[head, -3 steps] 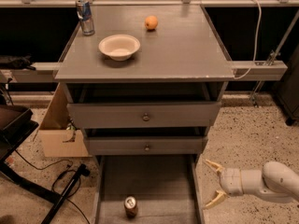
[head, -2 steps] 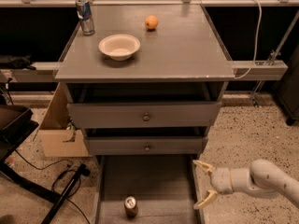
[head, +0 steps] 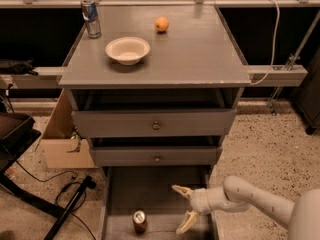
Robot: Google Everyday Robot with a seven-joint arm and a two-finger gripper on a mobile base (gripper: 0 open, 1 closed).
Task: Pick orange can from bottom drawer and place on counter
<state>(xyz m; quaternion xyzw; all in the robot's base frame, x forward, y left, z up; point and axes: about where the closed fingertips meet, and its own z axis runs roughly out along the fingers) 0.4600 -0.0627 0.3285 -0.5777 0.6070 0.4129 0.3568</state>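
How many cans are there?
2. The orange can in the bottom drawer, left of the open gripper; silver-blue can on the counter, back left. Upper drawers may hide more.

Views: you have one camera only, so no second view overlaps with it.
Position: you look from high up in front of the cabinet, down and forward at its drawer fronts.
Far end: the counter (head: 200,49) fills the upper half.
Near end: the bottom drawer (head: 150,194) is cut by the lower border.
Gripper: the gripper (head: 177,209) enters from your lower right, over the drawer's right side, fingers spread.
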